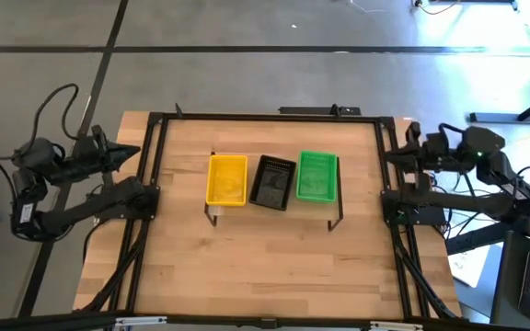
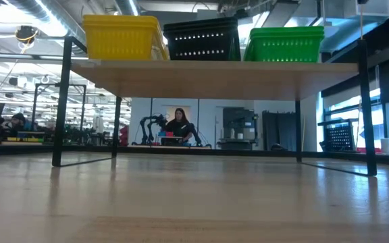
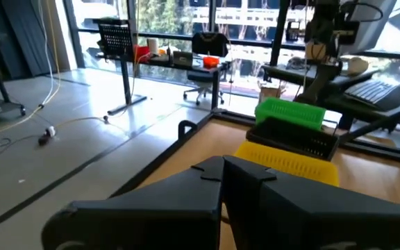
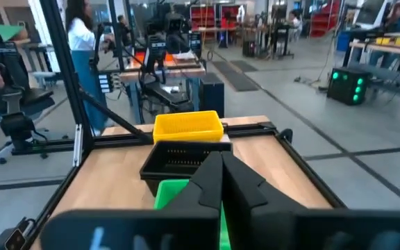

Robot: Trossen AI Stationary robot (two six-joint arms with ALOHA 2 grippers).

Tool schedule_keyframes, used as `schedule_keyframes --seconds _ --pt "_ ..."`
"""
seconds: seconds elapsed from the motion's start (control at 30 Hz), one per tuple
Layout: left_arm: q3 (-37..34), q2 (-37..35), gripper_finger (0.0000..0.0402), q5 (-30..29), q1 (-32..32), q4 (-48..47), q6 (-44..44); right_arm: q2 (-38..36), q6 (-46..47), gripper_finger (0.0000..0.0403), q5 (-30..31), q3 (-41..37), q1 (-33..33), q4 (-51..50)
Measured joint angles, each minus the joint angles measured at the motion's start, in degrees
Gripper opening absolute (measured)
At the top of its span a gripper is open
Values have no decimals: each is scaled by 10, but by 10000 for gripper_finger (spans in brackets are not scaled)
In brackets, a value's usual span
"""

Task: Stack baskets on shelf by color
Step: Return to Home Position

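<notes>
Three baskets stand in a row on the shelf [image 1: 274,213] at the table's middle: a yellow basket [image 1: 227,178] on the left, a black basket [image 1: 273,181] in the middle, a green basket [image 1: 316,175] on the right. From the low view they rest with their bottoms on the board: yellow basket [image 2: 121,37], black basket [image 2: 201,39], green basket [image 2: 283,44]. My left gripper [image 1: 134,153] is shut and drawn back at the table's left edge, holding nothing. My right gripper [image 1: 390,156] is shut at the right edge, also holding nothing.
Black rails [image 1: 265,118] frame the wooden tabletop. The shelf's thin black legs [image 2: 59,101] stand on the table. Bare wood lies in front of the shelf toward the near edge. A person [image 2: 179,125] sits far behind the table in the room.
</notes>
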Motion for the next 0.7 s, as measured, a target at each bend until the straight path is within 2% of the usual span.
schedule_keyframes --seconds 0.33,0.5,0.7 --pt "-58 -62 0 -13 0 8 -29 -145 19 0 30 -87 0 9" --pt "-67 -63 0 -14 0 19 -26 -210 34 0 45 -128 0 11" --pt "-107 -63 0 -6 -3 85 -19 -200 14 0 45 -153 0 38"
